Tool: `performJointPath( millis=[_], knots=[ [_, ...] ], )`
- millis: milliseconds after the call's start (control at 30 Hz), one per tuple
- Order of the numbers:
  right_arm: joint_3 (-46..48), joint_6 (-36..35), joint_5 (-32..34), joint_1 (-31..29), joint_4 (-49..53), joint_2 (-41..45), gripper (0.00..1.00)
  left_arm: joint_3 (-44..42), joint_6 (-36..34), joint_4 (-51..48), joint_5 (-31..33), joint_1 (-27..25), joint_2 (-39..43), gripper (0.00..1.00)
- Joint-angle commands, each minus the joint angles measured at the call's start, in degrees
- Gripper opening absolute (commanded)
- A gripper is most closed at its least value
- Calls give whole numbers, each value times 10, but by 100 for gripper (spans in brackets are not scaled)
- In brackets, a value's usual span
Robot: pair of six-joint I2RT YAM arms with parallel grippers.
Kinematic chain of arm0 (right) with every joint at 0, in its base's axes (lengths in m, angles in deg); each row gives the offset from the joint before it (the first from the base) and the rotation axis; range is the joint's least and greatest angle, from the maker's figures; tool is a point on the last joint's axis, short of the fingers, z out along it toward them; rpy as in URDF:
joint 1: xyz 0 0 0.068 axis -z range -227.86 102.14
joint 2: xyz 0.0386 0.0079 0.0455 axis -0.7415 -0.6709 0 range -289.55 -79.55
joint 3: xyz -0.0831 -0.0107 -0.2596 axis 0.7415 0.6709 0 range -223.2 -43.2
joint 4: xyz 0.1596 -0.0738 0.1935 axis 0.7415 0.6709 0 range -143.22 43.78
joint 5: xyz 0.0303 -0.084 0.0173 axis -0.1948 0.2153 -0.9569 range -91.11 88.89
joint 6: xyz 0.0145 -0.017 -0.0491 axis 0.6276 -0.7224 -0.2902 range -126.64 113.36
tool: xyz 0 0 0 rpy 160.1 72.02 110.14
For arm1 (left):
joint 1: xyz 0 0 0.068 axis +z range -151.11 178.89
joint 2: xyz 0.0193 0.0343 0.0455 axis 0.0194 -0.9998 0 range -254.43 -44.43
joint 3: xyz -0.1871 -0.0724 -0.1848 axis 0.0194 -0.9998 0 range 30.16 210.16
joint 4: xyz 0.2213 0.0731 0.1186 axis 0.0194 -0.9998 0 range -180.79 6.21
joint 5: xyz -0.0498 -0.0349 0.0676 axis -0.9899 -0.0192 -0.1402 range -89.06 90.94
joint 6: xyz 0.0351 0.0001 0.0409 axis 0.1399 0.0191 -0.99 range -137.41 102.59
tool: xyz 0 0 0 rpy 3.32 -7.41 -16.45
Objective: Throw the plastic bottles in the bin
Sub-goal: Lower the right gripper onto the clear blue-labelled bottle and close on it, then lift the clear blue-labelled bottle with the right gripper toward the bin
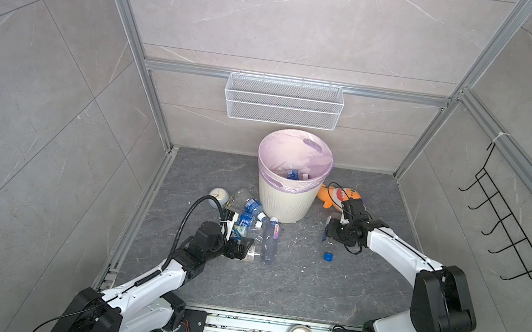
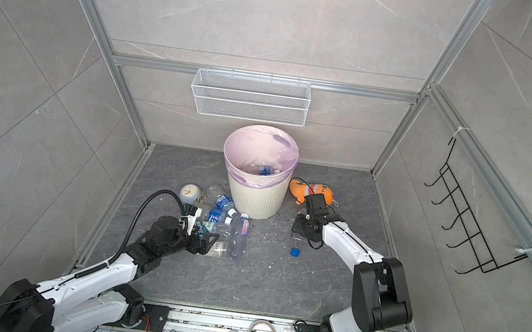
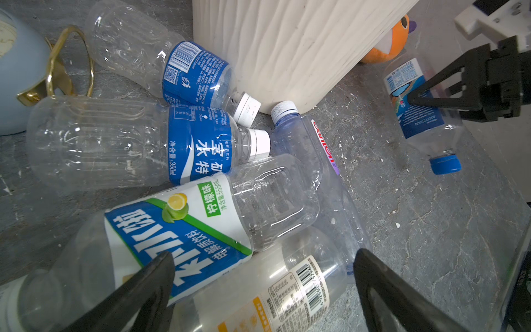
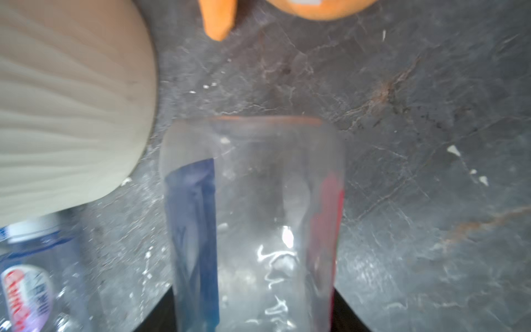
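Item: plastic bottles, lying in a loose heap on the dark stone desk (image 1: 277, 280) at the bin's left foot.
- Blue-label bottle (image 3: 184, 72), white cap, barcode and QR code; small print unreadable.
- Second blue-label bottle (image 3: 198, 143), white cap, Chinese characters, "350mL".
- White, blue and green label bottle (image 3: 178, 230), lemon picture, large Chinese characters, "555mL".
- Pale bottle (image 3: 287, 290) with barcode and orange trim; text too small to read.
- Blue-tinted bottle (image 1: 270, 240), white cap, red script on a white and lilac label, name not legible; cap end just beside the bin's base.

Item: blue-cap bottle (image 3: 419, 115), apart from the heap, right of the bin. Left wrist view reads "ARTESIAN" on its blue label; both top views show mainly its cap. Right wrist view shows its clear body close and blurred, with blue and red label edges.

Item: bin (image 1: 284, 204), cream, ribbed, lilac liner, at the back of the desk. Both top views show a blue-labelled bottle inside; the wrist views show only its outer wall.

Item: left claw (image 3: 264, 276), spread wide, released, low over the heap around the pale bottle.

Item: right claw (image 1: 328, 232), clenched on the blue-cap bottle.

Other: orange plush shark (image 1: 340, 197) right of the bin; pale-blue clock (image 1: 218, 195) with gold stand, left of the heap.
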Motion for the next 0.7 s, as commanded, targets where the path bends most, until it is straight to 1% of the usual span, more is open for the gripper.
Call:
performJointPath(
  millis=[0,333,533,667],
  knots=[
    [29,-12,23,-10,-8,42,57,20,-14,19,-10,-1,2,99],
    [121,-3,27,-36,-26,157,57,20,-15,16,-7,-1,4,99],
    [182,1,35,-66,-38,248,56,20,-15,15,-5,-1,3,99],
    [220,4,53,-95,-35,328,56,20,-15,15,-6,-1,2,99]
  ],
)
